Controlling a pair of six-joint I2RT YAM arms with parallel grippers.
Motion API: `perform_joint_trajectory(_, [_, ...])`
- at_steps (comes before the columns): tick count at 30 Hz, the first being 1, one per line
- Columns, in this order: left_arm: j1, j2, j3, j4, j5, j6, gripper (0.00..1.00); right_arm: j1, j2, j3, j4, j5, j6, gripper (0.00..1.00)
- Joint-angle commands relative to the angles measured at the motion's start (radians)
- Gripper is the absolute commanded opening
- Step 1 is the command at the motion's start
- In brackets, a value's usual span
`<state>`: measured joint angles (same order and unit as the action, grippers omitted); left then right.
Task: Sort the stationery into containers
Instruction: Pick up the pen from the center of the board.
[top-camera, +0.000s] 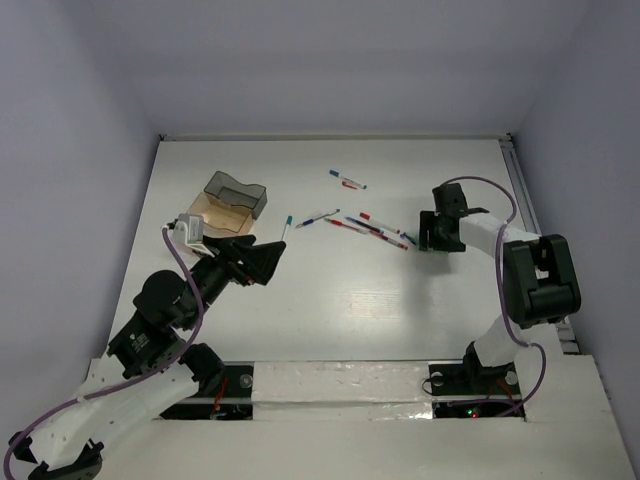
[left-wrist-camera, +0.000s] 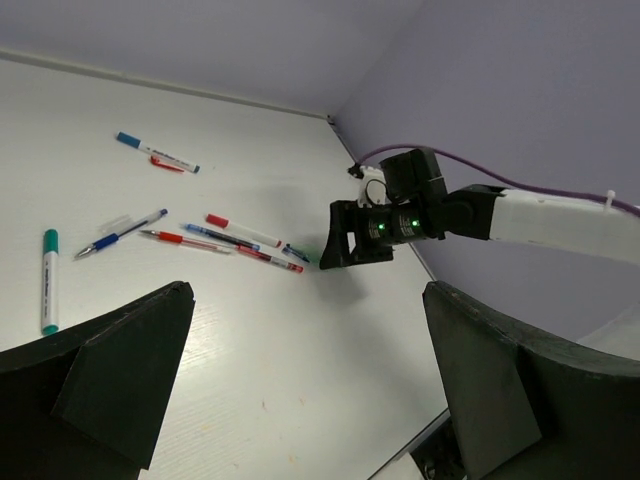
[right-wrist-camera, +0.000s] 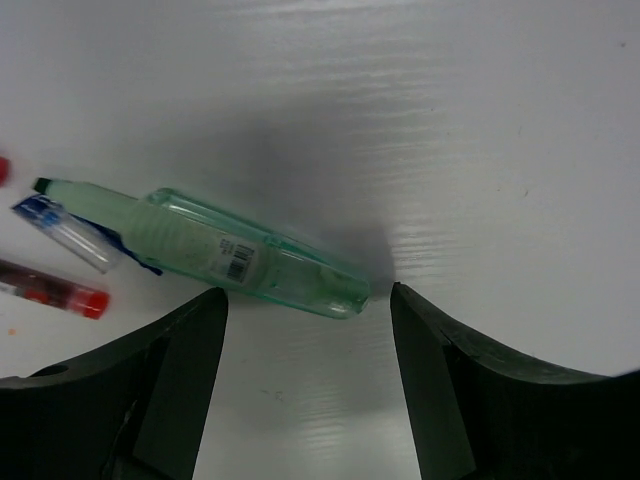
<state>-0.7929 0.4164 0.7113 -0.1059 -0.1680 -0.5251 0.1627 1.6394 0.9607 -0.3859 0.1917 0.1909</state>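
Overhead and low left wrist views, both on pens (top-camera: 372, 229) (left-wrist-camera: 232, 240)

Barcode label on the pale green translucent dispenser (right-wrist-camera: 212, 246), digits too small to read, no other legible text

We see thin pens (top-camera: 375, 231) lying flat, scattered on the white tabletop (top-camera: 330, 300). A see-through green one (right-wrist-camera: 250, 255) lies on its side. The clear trays (top-camera: 225, 212) sit together at the left.
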Motion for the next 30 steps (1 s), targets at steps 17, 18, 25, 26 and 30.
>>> perform_joint_trajectory(17, [-0.003, -0.005, -0.016, 0.038, 0.048, -0.006, 0.99, -0.026, 0.145, 0.11, -0.015, -0.124, -0.136, 0.72])
perform_joint_trajectory(18, [-0.003, -0.005, -0.016, 0.038, 0.047, -0.006, 0.99, -0.026, 0.145, 0.111, -0.011, -0.127, -0.131, 0.71])
perform_joint_trajectory(25, [-0.003, -0.007, -0.016, 0.028, 0.018, -0.01, 0.99, -0.026, 0.111, 0.107, -0.021, -0.101, -0.081, 0.59])
perform_joint_trajectory(26, [-0.003, -0.007, -0.018, 0.028, 0.018, -0.01, 0.99, -0.026, 0.1, 0.099, -0.019, -0.094, -0.074, 0.58])
perform_joint_trajectory(30, [-0.003, 0.007, -0.019, 0.034, 0.024, -0.016, 0.99, -0.026, 0.053, 0.059, -0.007, -0.103, -0.059, 0.53])
